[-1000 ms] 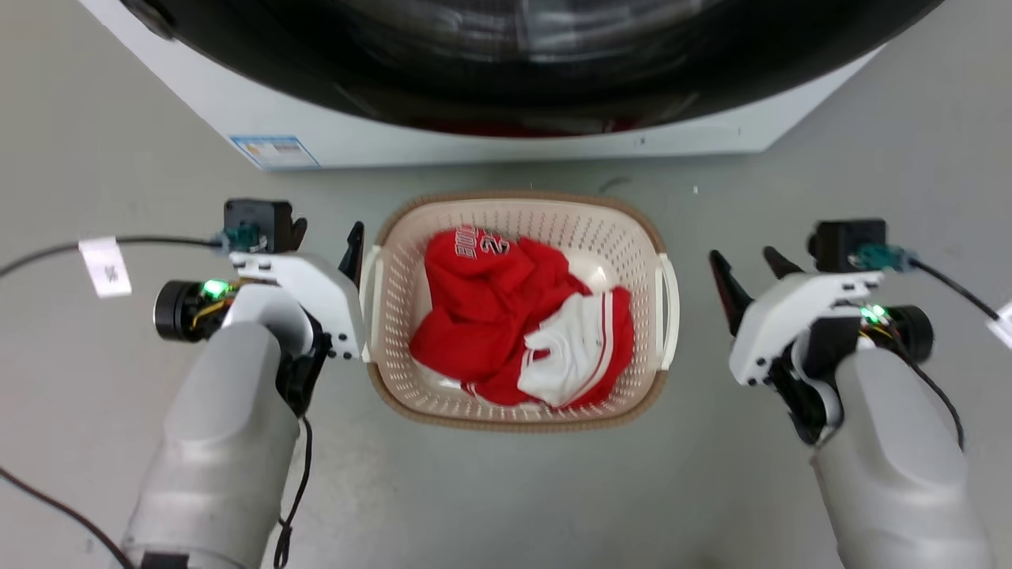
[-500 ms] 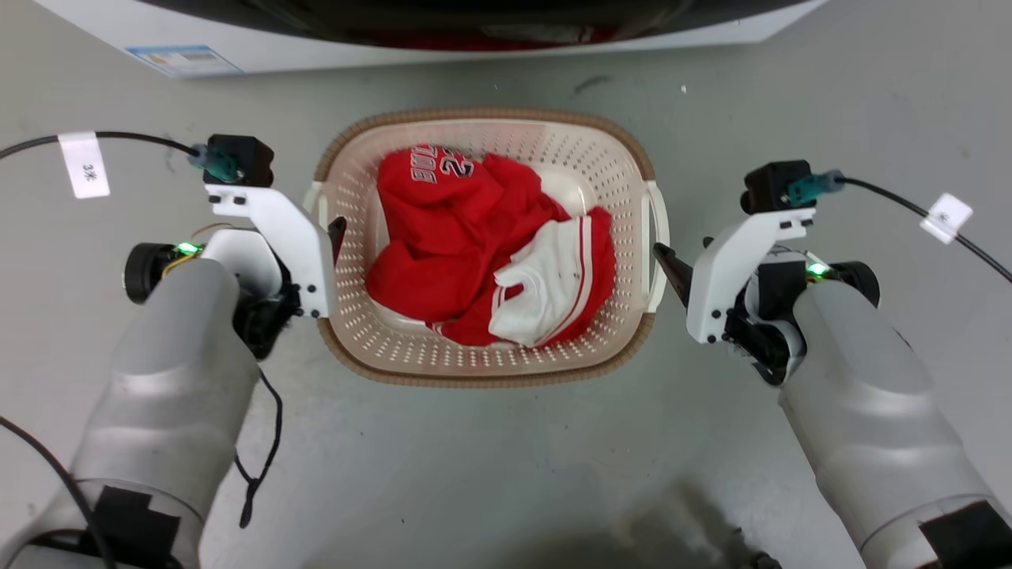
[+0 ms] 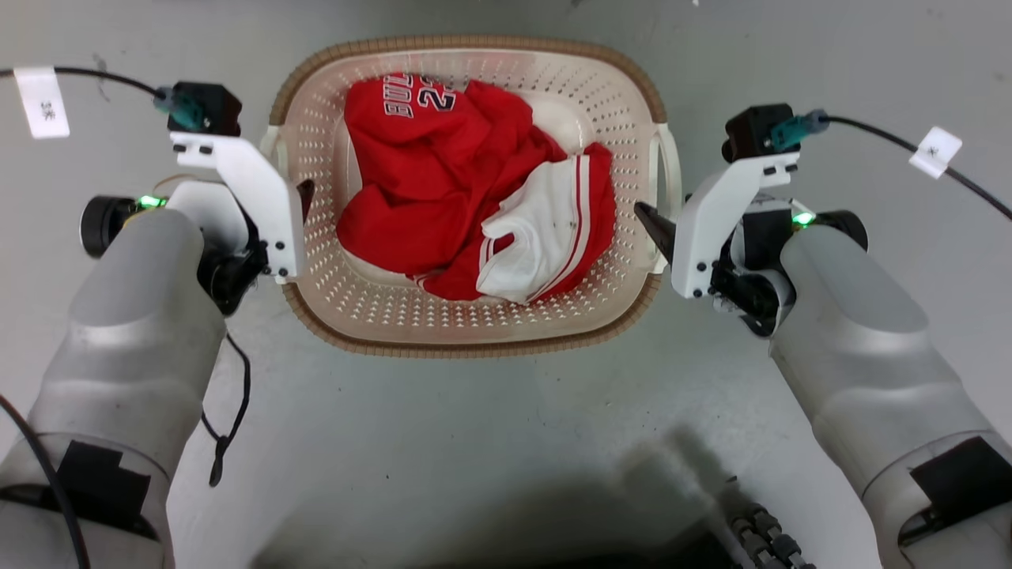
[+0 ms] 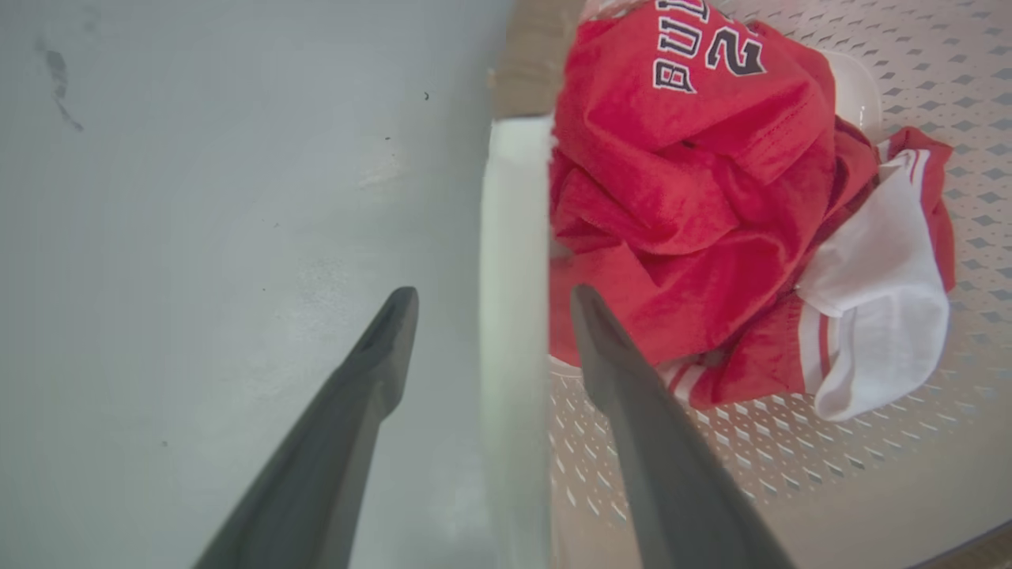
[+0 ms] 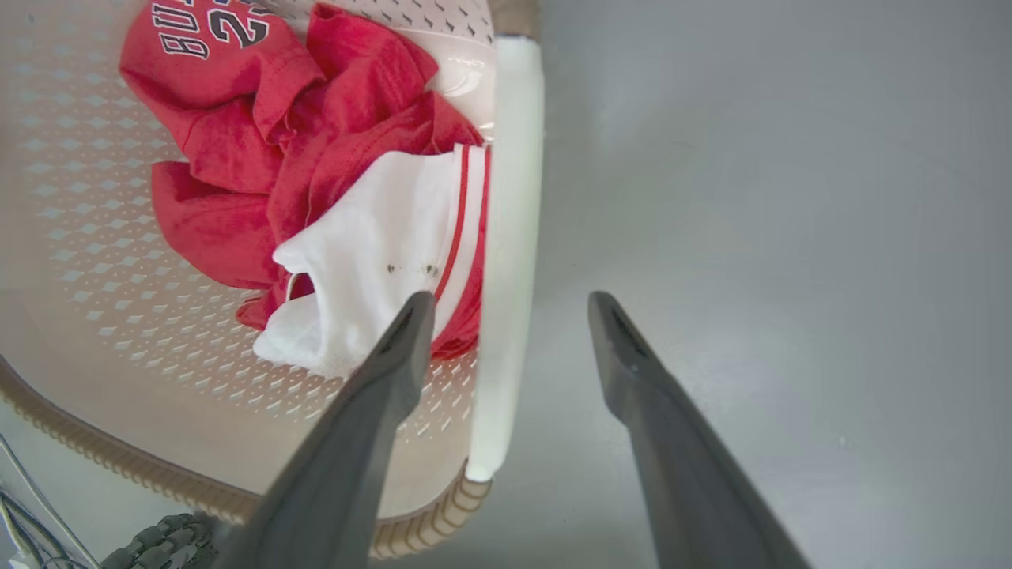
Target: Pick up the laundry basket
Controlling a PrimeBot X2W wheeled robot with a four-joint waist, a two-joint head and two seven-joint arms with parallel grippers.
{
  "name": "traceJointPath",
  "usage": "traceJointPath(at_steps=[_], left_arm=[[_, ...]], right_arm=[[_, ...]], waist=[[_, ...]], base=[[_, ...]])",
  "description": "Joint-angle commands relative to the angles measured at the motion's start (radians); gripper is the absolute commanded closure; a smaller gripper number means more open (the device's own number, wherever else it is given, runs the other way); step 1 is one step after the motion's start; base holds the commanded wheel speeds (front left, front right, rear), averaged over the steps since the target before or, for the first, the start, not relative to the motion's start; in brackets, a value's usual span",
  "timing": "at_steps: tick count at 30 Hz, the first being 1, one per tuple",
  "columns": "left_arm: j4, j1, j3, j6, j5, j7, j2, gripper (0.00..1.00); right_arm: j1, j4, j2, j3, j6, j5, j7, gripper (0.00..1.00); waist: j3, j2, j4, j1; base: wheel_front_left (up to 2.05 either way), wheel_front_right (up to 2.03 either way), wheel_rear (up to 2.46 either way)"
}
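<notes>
Head view: basket (image 3: pixel 466 350) on the floor (image 3: pixel 506 450) at 12 o'clock, clothes (image 3: pixel 443 190) inside. Left gripper (image 3: pixel 302 197) sits at its 9 o'clock, right gripper (image 3: pixel 655 227) at its 3.

Left wrist view: fingers (image 4: pixel 609 356) spread, astride the left handle (image 4: pixel 514 261).

Right wrist view: fingers spread likewise, astride the right handle (image 5: pixel 510 237).

Pale grey left forearm (image 3: pixel 134 316) and right forearm (image 3: pixel 858 332) angle inward, the dark two-fingered left gripper (image 4: pixel 490 296) and right gripper (image 5: pixel 510 299) both with fingers spread apart.
</notes>
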Motion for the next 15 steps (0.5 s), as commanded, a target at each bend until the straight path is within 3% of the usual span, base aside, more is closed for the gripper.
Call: traceJointPath(at_steps=[1,10,11,12,13,14,15], left_arm=[[0.012,-0.019,-0.007,0.001,-0.006,-0.009,-0.003,0.0],[0.067,-0.059,-0.049,0.001,-0.034,-0.02,-0.027,0.0],[0.075,-0.062,-0.053,0.001,-0.038,-0.016,-0.032,0.0],[0.081,-0.067,-0.057,0.001,-0.041,-0.019,-0.034,0.4],[0.086,-0.071,-0.059,0.001,-0.049,-0.02,-0.037,0.8],[0.09,-0.071,-0.062,0.001,-0.054,-0.014,-0.04,1.0],[0.092,-0.073,-0.067,0.001,-0.058,-0.015,-0.04,1.0]], right_arm=[[-0.021,0.011,0.002,0.015,-0.001,0.019,-0.007,0.0],[-0.063,0.052,0.002,0.095,-0.001,0.089,-0.027,0.0],[-0.065,0.058,0.002,0.1,-0.001,0.101,-0.028,0.13],[-0.067,0.06,0.002,0.109,-0.001,0.109,-0.029,0.56],[-0.066,0.061,0.002,0.119,-0.001,0.118,-0.022,0.87],[-0.065,0.062,0.002,0.128,-0.001,0.13,-0.018,1.0],[-0.066,0.063,0.002,0.138,-0.001,0.138,-0.018,1.0]], waist=[[0.018,0.0,0.005,-0.0001],[0.044,0.0,0.013,-0.0001],[0.045,0.0,0.014,-0.0001],[0.047,0.0,0.015,-0.0001],[0.047,0.0,0.016,-0.0001],[0.047,0.0,0.017,-0.0001],[0.047,0.0,0.017,-0.0001]], base=[[0.0,0.0,0.0],[0.0,0.0,0.0],[0.0,0.0,0.0],[0.0,0.0,0.0],[0.0,0.0,0.0],[0.0,0.0,0.0],[0.0,0.0,0.0]])
